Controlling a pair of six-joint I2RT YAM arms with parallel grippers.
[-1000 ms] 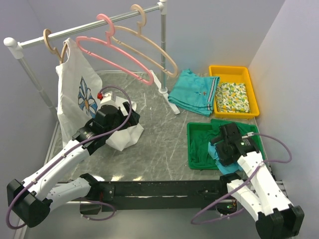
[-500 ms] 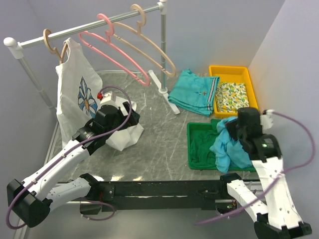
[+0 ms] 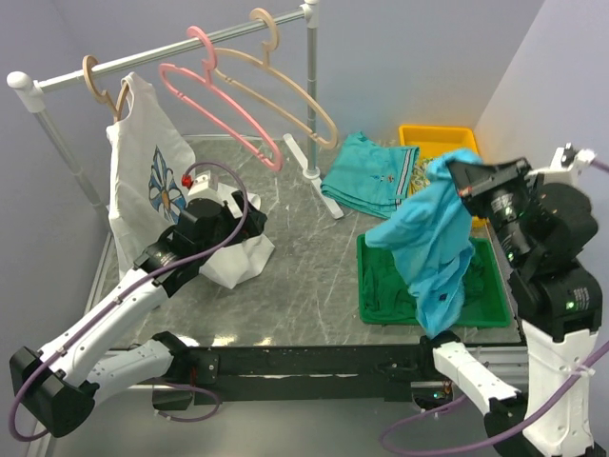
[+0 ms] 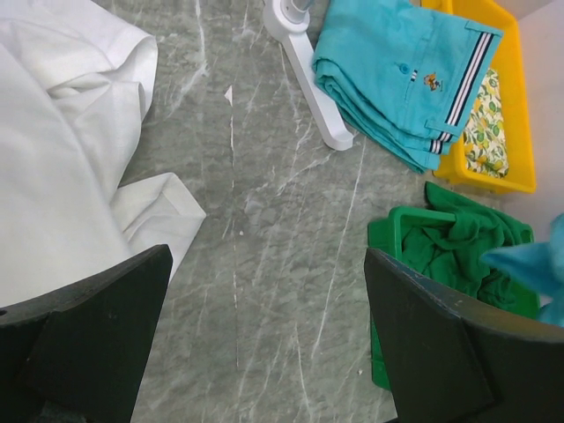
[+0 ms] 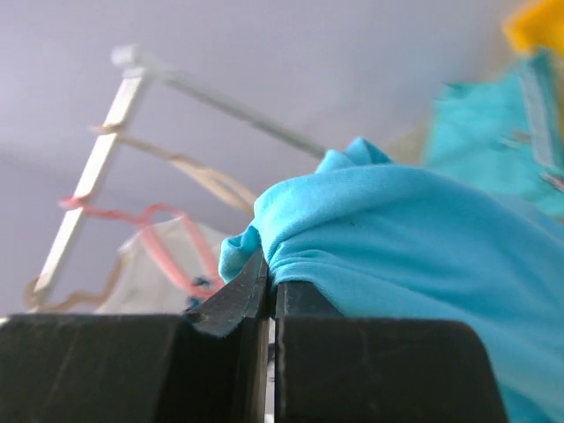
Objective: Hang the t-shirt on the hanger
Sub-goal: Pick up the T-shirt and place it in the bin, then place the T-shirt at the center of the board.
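Grey marble worktop (image 3: 304,276) carries both arms; at its right the right tool (image 3: 461,183), clamped shut on the t-shirt (image 3: 433,248), dangles it above the green bin (image 3: 376,312). Far left of it the hanger (image 3: 224,109) hangs on the rail (image 3: 162,54), slanting near-right; the left tool (image 4: 264,335), fingers apart, seems nearer.

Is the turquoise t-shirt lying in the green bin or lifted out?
Lifted out: the t-shirt hangs bunched from the shut right hand above the green bin.

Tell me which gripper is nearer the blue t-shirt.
Right. The right gripper is shut on the t-shirt, which hangs from it over the green bin. The left gripper is open, across the table beside the white cloth.
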